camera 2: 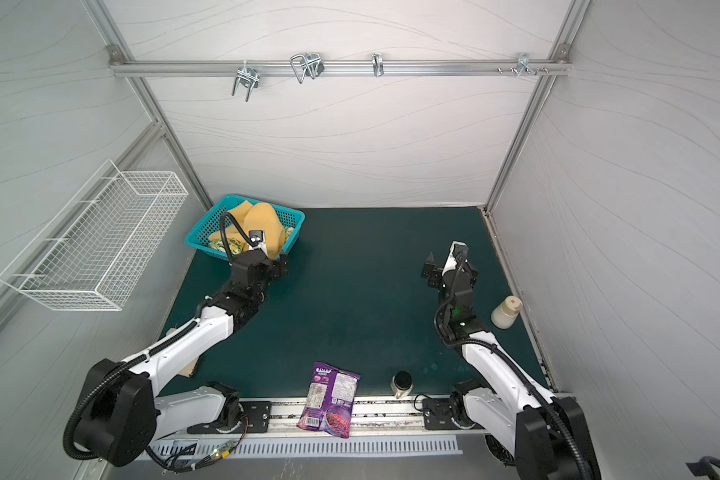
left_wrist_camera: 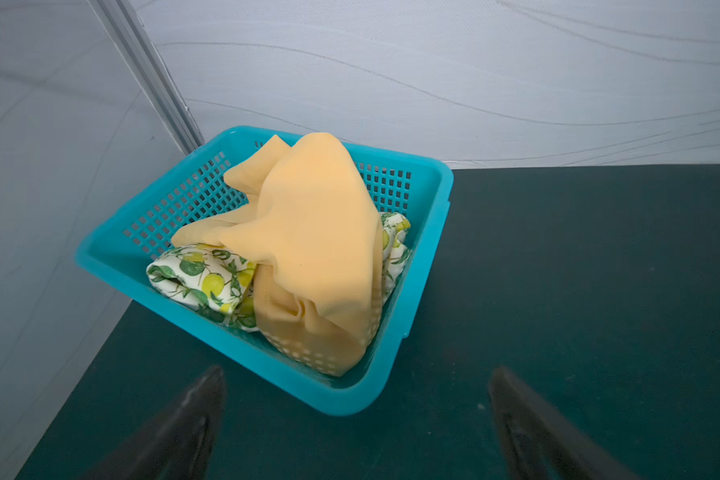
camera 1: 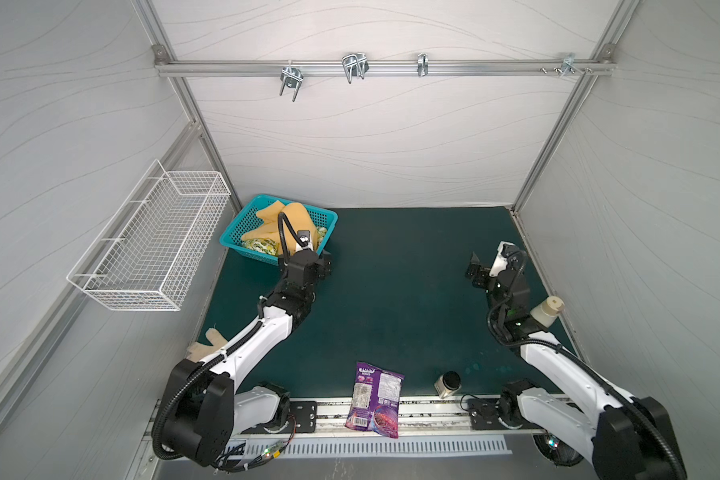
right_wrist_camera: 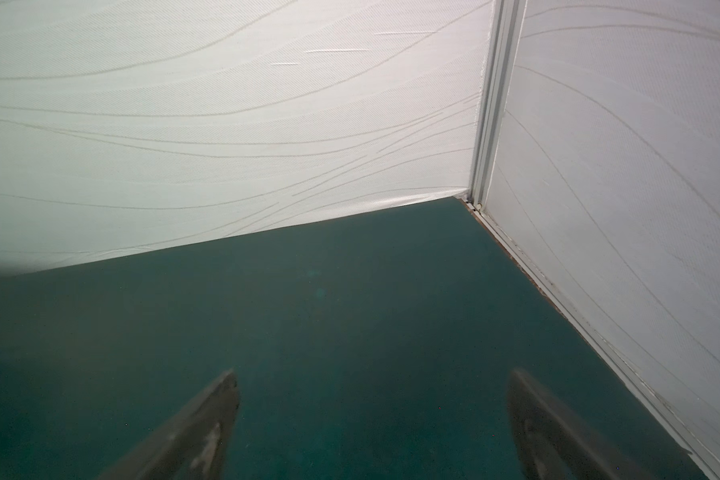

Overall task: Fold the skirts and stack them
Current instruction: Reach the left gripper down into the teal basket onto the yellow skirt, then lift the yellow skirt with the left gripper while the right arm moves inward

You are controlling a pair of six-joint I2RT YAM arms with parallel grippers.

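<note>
**Spotter:** Where are the skirts?

**Operator:** Both are in the teal plastic basket (left_wrist_camera: pixel 337 399) at the far left corner of the table (camera 1: pixel 391 291). The mustard-yellow skirt (left_wrist_camera: pixel 316 232) is heaped on top, with one fold pressed against the basket's near wall. The lemon-print skirt (left_wrist_camera: pixel 200 274) lies crumpled beneath it and shows on either side.

**Spotter:** How will they handle?

**Operator:** Light and soft, with no stiffness at all, I'd judge. They'll drape and slide rather than hold a shape, and since they're tangled one may drag the other along. I'd pinch the yellow one first, at the high ridge near the middle of the heap. Then I'd lift straight up so it peels clear of the print and the rim.

**Spotter:** And your hands?

**Operator:** My left hand (left_wrist_camera: pixel 356 376) hovers just short of the basket's near corner, tilted down toward the cloth. It is spread wide with nothing in it. My right hand (right_wrist_camera: pixel 373 374) is well apart on the right side of the table, over bare green surface and aimed at the far right corner. It is also wide and empty.

**Spotter:** Anything in the way?

**Operator:** There's a purple snack bag (camera 1: pixel 375 399) at the front edge, well clear of the basket. My worry is catching both skirts at once, or snagging the basket and lifting it with the cloth.
</note>
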